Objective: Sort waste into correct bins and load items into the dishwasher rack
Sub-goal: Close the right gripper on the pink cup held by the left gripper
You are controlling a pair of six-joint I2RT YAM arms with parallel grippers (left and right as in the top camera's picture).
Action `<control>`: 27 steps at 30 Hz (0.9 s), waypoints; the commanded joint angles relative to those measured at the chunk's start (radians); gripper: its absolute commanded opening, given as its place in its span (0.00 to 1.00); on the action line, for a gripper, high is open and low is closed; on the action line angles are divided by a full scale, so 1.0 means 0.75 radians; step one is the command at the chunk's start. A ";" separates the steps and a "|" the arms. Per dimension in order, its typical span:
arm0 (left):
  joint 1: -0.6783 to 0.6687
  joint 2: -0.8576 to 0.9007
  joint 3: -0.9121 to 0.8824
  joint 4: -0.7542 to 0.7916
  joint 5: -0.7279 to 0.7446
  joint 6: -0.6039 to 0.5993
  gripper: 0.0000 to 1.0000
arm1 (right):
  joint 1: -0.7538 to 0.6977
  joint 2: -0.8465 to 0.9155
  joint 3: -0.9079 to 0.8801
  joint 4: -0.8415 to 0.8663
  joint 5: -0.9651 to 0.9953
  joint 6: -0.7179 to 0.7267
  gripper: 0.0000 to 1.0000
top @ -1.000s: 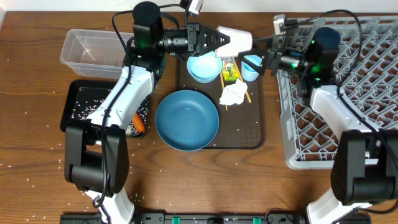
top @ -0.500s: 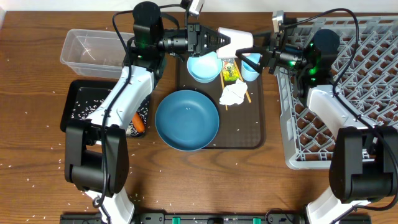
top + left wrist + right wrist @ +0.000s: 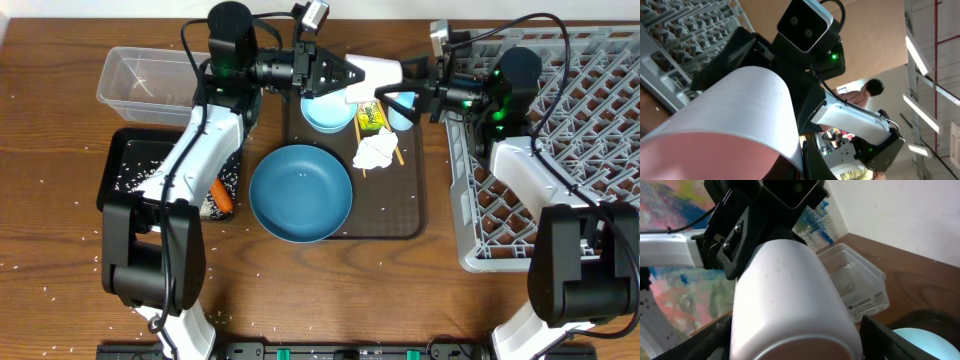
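The left gripper (image 3: 347,72) is holding the pink cup (image 3: 380,70) on its side in the air above the far edge of the brown serving tray (image 3: 410,215). Its fingers are pinched tight on the cup's rim. In the left wrist view the cup (image 3: 740,110) is filling the lower frame, with its pink inside showing at the bottom.

The right gripper (image 3: 405,88) is facing it from the other side. Its jaws are standing wide, 1 finger on each side of the cup's closed end (image 3: 790,305). Whether they are touching the cup cannot be told.

On the serving tray:
- The large blue bowl (image 3: 300,192) is sitting at the near left.
- The small light-blue bowl (image 3: 325,108) is lying just under the held cup.
- The light-blue cup (image 3: 402,115) is standing partly hidden below the right gripper.
- The yellow-green foil wrapper (image 3: 370,117) is lying between these 2.
- The crumpled white tissue (image 3: 376,150) is lying just in front of the wrapper, with the wooden chopsticks (image 3: 398,156) poking out beside it.

The clear tub (image 3: 140,75) is standing at the far left. The black tray (image 3: 125,165) in front of it is holding scattered rice and the carrot (image 3: 222,197). The grey dishwasher rack (image 3: 590,130) is filling the right side.
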 commanded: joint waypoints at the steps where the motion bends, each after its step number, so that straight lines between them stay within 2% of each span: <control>1: 0.004 0.003 0.008 0.006 0.076 -0.044 0.06 | 0.038 -0.005 0.012 0.002 -0.027 0.003 0.74; 17: 0.008 0.003 -0.007 0.006 0.076 -0.066 0.06 | 0.011 -0.005 0.012 0.002 -0.142 -0.032 0.71; 27: 0.012 0.003 -0.013 0.005 0.076 -0.076 0.06 | -0.047 -0.005 0.013 0.075 -0.196 -0.016 0.73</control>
